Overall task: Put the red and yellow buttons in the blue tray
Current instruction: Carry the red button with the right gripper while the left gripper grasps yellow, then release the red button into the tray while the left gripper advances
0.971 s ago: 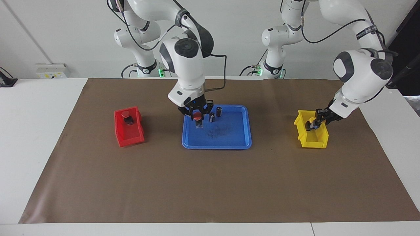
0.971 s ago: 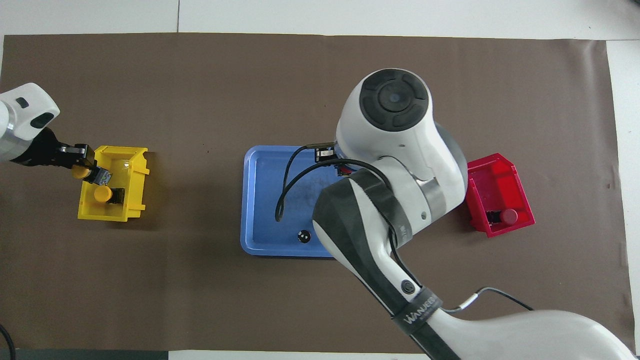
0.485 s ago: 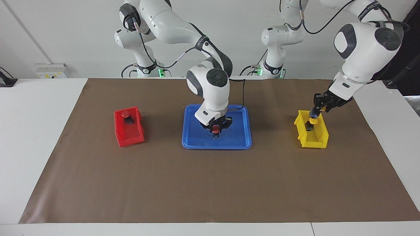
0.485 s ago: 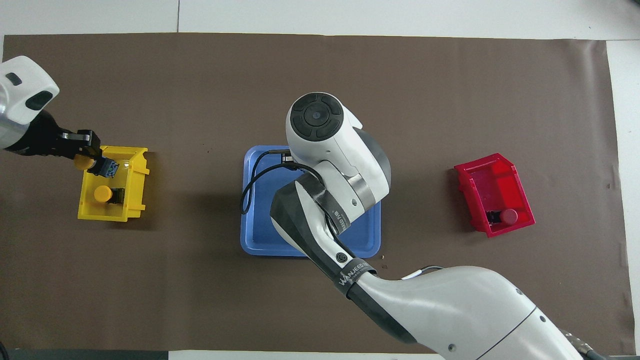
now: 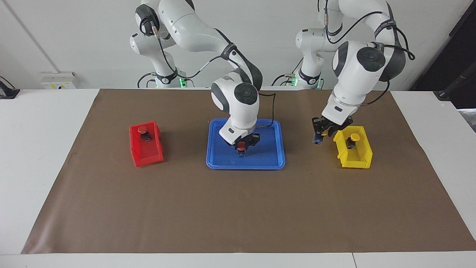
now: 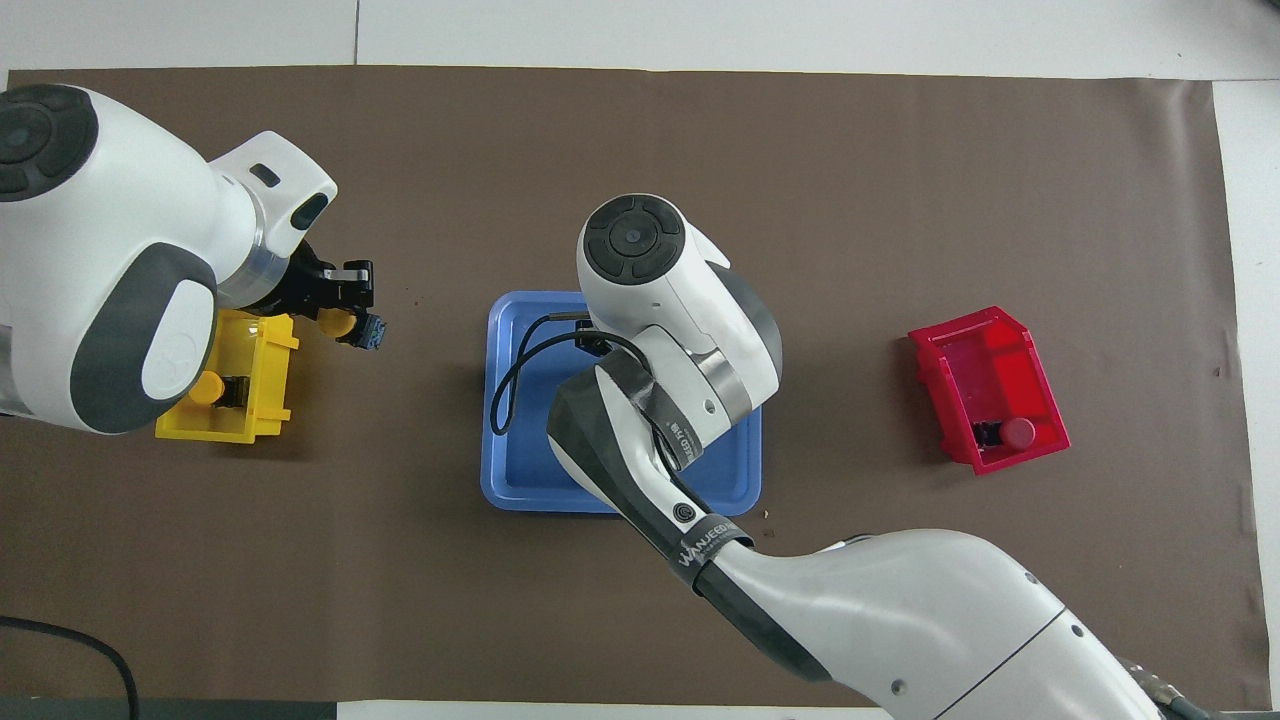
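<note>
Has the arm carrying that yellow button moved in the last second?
Yes. The left gripper with its yellow button has left the yellow bin and now hangs over the mat between it and the blue tray.

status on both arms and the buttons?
Right gripper low in blue tray, shut on red button. Left gripper shut on yellow button, over mat between yellow bin and tray. One button in each bin. Right arm in left gripper's way to tray.

A white table [image 5: 44, 156] under a brown mat [image 5: 238, 208] stands against a plain white wall [image 5: 74, 37].
</note>
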